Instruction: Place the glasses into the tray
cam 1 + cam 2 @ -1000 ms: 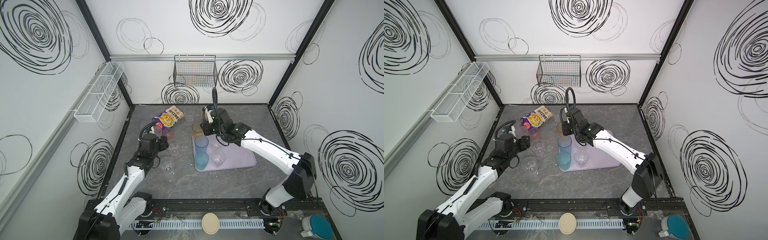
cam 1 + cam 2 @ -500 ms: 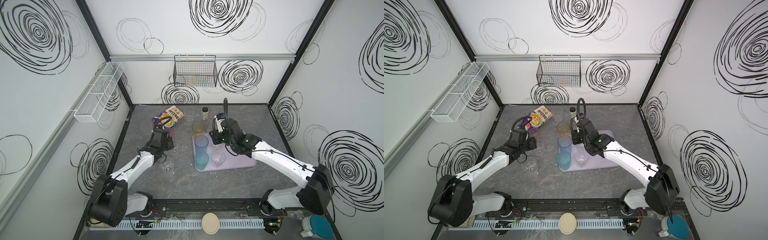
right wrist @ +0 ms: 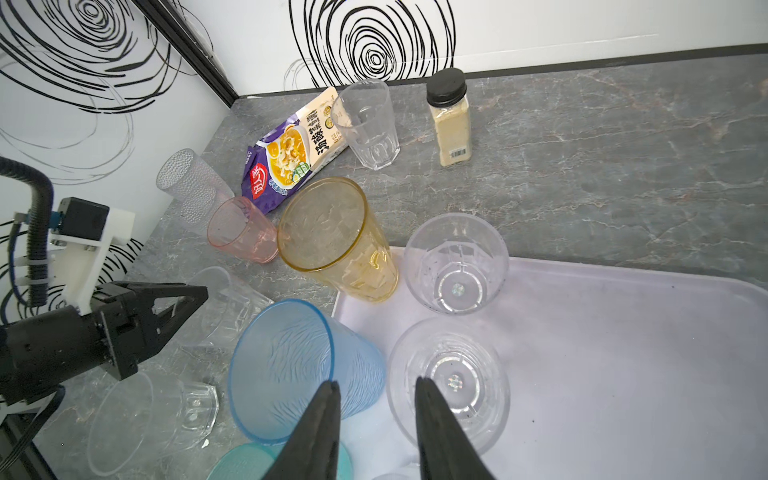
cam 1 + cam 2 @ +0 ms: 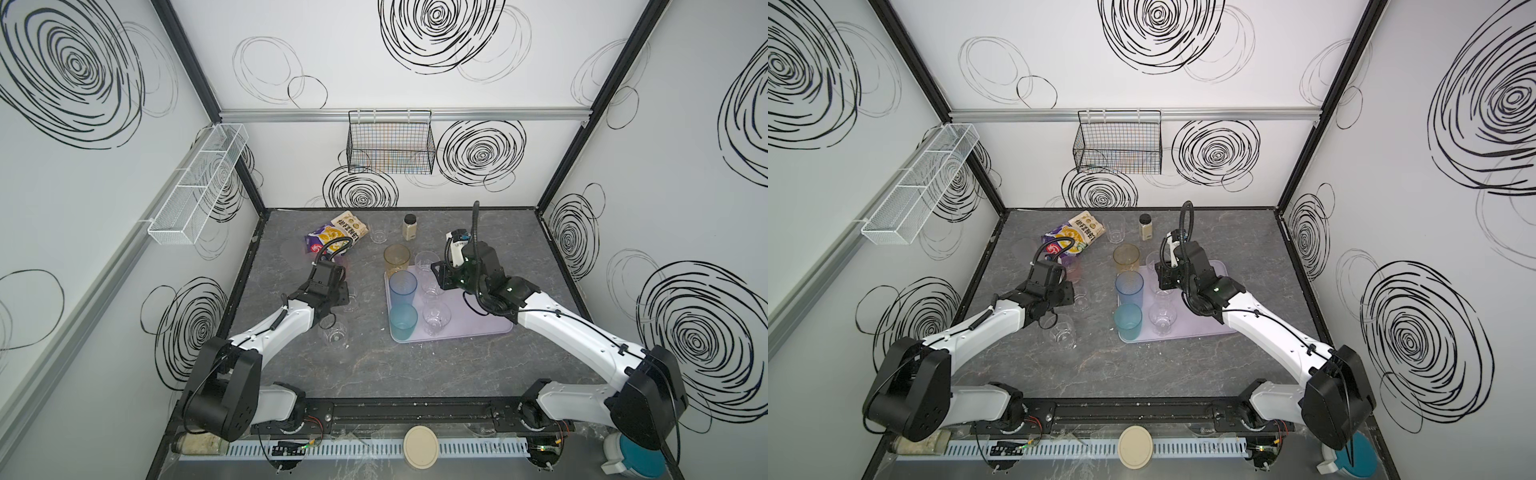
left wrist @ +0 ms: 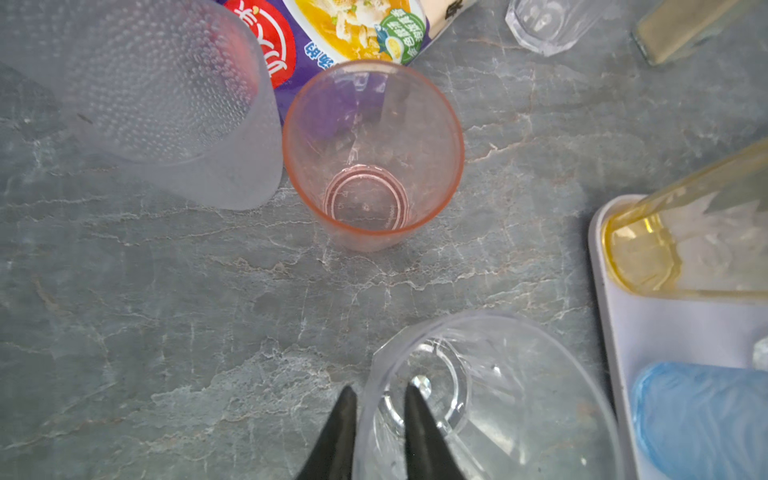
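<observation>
Your left fingers are closing on one wall of a clear glass on the tabletop near the tray — it may tilt or slip on lifting and strike the blue glass. Your right fingers hang spread, empty, over the tray. It holds the amber glass, the blue one, the teal glass and three clear ones — the pink glass and frosted glass stand outside.

The tabletop is matt grey, stone-look with pale veins; the tray is smooth satin lavender plastic; the frosted tumbler is cloudy and pebbled; the pink tumbler smooth and see-through; the clear faceted tumbler glossy; the snack packet shiny printed film; the wire basket black metal mesh.
</observation>
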